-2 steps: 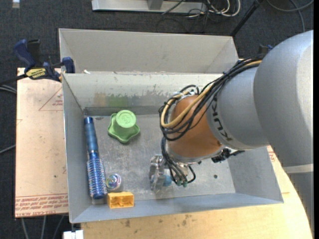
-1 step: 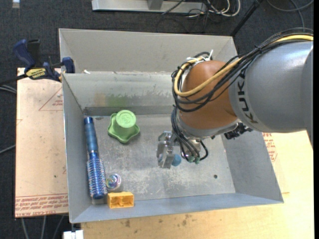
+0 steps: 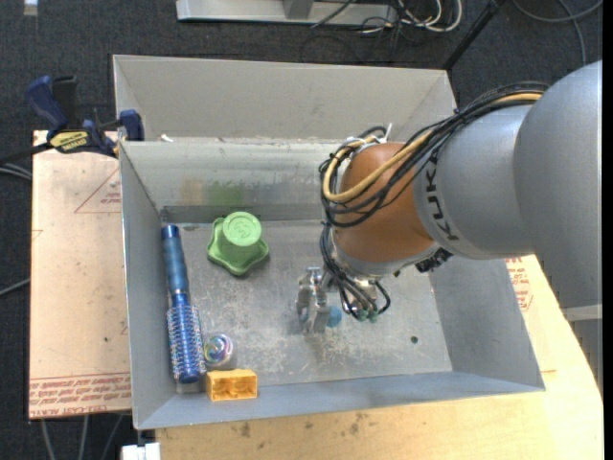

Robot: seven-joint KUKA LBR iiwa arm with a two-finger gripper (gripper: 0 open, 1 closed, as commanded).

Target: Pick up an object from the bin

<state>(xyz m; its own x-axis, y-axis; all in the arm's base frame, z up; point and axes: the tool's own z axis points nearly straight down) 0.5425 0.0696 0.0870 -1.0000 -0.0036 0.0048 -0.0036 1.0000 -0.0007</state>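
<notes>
My gripper [image 3: 312, 314] hangs low over the bin floor, a little right of the middle, below the orange wrist cover. A small blue bit [image 3: 332, 319] shows right beside its tip, and I cannot tell whether it is held. A green lobed cap [image 3: 237, 242] lies to the upper left of the gripper, well apart from it.
A blue hairbrush [image 3: 179, 310] lies along the left wall, bristle end toward the front. By the front left corner sit a small silver and purple thing [image 3: 218, 350] and a yellow block [image 3: 232, 384]. The arm covers the bin's right back part.
</notes>
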